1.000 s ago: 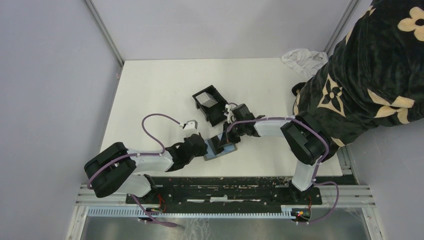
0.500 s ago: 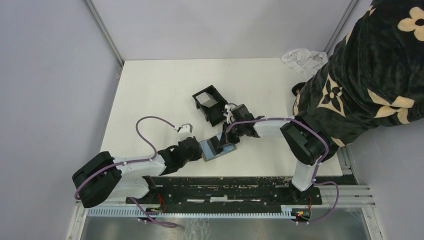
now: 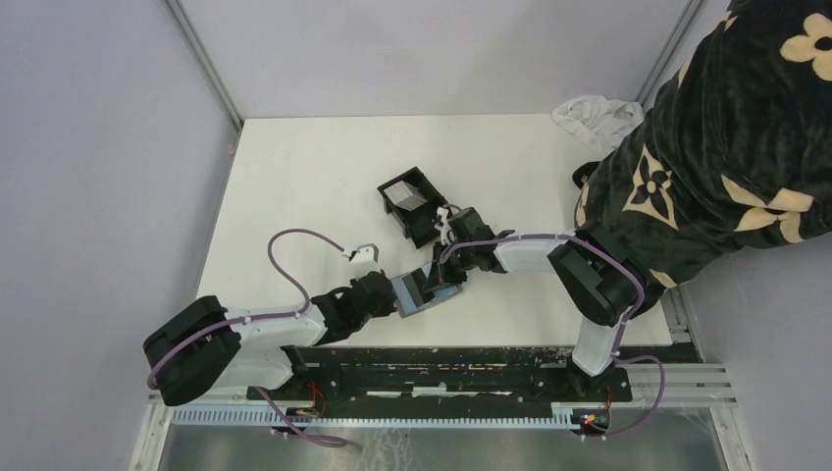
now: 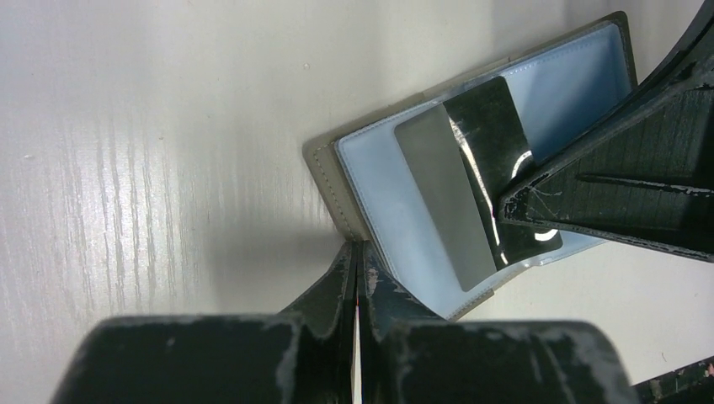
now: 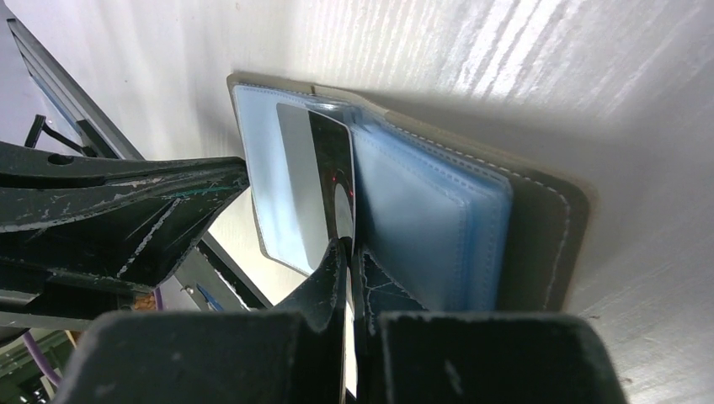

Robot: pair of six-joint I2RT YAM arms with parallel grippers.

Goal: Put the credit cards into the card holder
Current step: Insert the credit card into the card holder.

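A grey folding wallet with clear blue sleeves lies open near the table's front edge. A silver-grey credit card with a black stripe sits partly inside a sleeve. My right gripper is shut on the edge of this credit card. My left gripper is shut, its tips against the near edge of the wallet; I cannot tell if they pinch it. A black open box stands just behind with a grey card leaning inside it.
A person in a black patterned garment leans over the table's right side. A crumpled white cloth lies at the back right corner. The black mounting rail runs in front of the wallet's near side.
My left gripper has drawn back to the left off the wallet, uncovering the sleeve, and now rests shut at its near edge. The right gripper has barely moved.
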